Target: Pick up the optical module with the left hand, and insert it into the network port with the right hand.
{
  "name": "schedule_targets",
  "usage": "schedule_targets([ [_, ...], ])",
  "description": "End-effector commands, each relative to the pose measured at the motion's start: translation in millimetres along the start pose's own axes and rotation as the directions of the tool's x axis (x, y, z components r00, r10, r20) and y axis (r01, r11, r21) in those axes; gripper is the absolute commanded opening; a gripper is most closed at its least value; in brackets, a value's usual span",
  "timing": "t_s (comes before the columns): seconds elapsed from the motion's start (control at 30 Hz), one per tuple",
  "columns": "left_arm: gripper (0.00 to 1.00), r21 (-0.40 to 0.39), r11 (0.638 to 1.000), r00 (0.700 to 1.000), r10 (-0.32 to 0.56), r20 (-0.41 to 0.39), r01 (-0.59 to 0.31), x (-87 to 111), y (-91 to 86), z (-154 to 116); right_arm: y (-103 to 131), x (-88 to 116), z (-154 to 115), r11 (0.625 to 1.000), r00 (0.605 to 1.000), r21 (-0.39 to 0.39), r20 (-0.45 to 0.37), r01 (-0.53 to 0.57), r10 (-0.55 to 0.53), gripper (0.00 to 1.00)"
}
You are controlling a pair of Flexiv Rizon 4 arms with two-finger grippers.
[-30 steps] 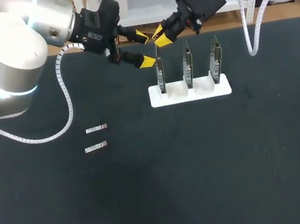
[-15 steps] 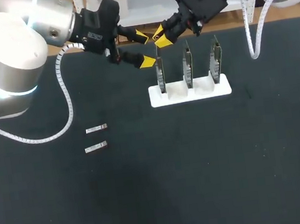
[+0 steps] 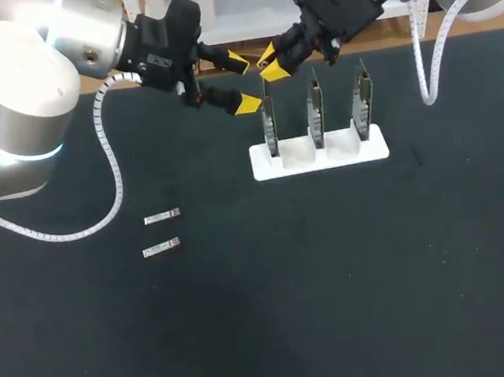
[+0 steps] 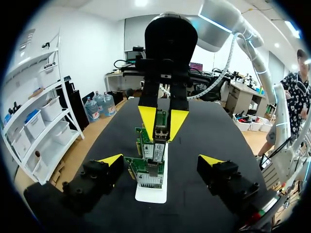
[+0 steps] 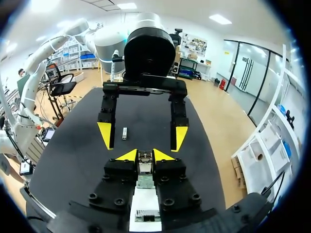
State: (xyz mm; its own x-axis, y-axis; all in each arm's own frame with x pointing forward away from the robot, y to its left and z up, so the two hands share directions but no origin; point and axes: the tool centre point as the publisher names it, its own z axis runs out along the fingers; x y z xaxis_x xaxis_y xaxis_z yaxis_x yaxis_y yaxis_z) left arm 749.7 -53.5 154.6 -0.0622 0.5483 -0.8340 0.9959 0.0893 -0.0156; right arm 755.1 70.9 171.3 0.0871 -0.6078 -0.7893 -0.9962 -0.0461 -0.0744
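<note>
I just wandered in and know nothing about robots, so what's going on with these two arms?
The right gripper is shut on a small optical module, holding it at the top of one end circuit board of three standing in a white stand. Whether it is plugged in yet can't be seen. The left gripper hangs open beside it, empty. Two more modules lie on the table.

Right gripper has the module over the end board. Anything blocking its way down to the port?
Nothing visible does. The optical module in the right gripper sits right above the board. The open left gripper stands beside the board, off that path.
</note>
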Motion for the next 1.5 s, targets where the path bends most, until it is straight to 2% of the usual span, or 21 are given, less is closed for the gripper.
schedule_targets([
  [0.03,1.0,0.002,1.0,1.0,-0.002,-0.006,0.002,-1.2,1.4,0.7,-0.7,-0.6,-0.7,1.0,1.0,0.001,-0.002,0.01,-0.01,0.0],
  [1.5,1.0,0.002,1.0,1.0,-0.002,-0.006,0.002,-1.2,1.4,0.7,-9.1,1.8,2.7,0.999,0.999,-0.012,-0.022,0.041,-0.042,0.0],
])
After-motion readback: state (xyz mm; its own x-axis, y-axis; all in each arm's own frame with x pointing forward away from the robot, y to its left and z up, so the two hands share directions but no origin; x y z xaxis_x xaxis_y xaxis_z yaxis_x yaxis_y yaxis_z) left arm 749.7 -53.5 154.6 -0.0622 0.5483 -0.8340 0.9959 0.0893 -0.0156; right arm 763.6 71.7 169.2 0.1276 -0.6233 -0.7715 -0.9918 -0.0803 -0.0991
